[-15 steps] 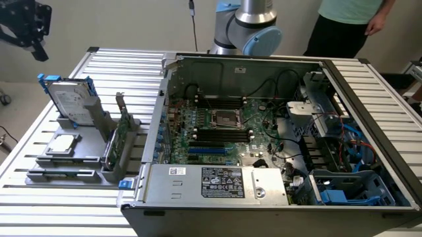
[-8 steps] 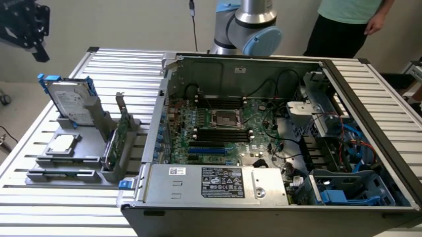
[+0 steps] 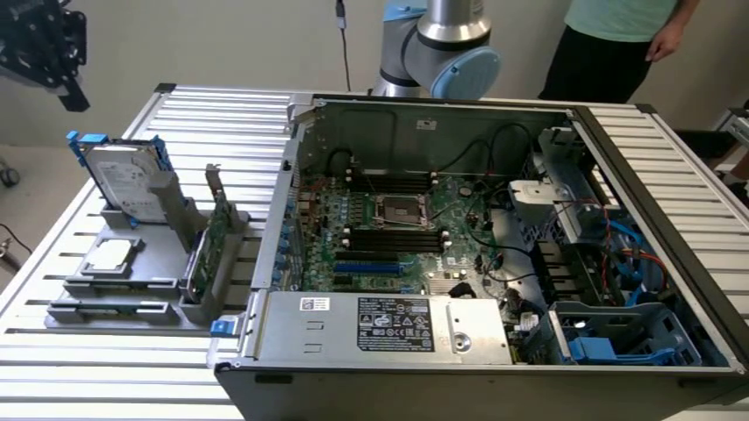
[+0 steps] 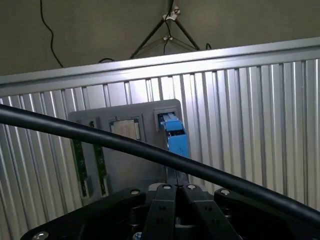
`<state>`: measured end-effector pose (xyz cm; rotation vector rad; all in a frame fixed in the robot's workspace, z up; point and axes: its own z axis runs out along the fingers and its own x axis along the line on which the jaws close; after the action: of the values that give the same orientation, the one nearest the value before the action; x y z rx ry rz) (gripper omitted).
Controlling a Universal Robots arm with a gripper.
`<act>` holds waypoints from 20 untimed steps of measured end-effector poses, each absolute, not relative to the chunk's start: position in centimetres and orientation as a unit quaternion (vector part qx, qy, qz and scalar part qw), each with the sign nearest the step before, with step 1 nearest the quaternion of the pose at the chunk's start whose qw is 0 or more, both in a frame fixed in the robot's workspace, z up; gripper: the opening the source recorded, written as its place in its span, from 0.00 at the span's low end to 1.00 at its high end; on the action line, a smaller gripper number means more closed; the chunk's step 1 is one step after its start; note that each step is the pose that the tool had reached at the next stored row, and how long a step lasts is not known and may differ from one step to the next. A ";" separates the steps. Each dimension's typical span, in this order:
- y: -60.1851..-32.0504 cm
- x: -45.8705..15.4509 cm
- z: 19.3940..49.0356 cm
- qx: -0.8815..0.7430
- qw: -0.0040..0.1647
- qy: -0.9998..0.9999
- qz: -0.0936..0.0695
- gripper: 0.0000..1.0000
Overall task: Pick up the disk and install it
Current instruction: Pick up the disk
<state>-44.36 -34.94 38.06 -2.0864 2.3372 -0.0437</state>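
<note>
No text can be read, a black printed label [image 3: 395,323] is borne on the power supply [image 3: 474,344], a smaller white sticker [image 3: 316,303] is set beside it, the disk [image 3: 123,182], well apart from the power supply, is labelled illegibly.

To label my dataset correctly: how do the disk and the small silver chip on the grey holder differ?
The disk stands on edge in its slot; the chip lies flat. The disk is larger, with a blue frame; the chip is bare silver. Both sit on the grey holder.
</note>
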 end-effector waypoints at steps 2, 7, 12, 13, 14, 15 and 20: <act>-34.9 -44.4 38.0 -0.672 0.005 0.740 -0.013 0.11; -34.9 -44.4 37.8 -0.693 0.005 0.721 -0.013 0.11; -34.9 -44.5 37.7 -0.702 0.004 0.712 -0.011 0.11; -34.8 -44.6 37.7 -0.702 0.003 0.712 -0.011 0.11; -34.8 -44.6 37.7 -0.703 0.002 0.711 -0.010 0.11; -34.7 -44.6 37.7 -0.704 0.001 0.710 -0.009 0.11; -34.7 -44.6 37.5 -0.709 -0.006 0.705 -0.004 0.11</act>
<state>-44.65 -34.65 37.49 -2.2364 2.2242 -0.0116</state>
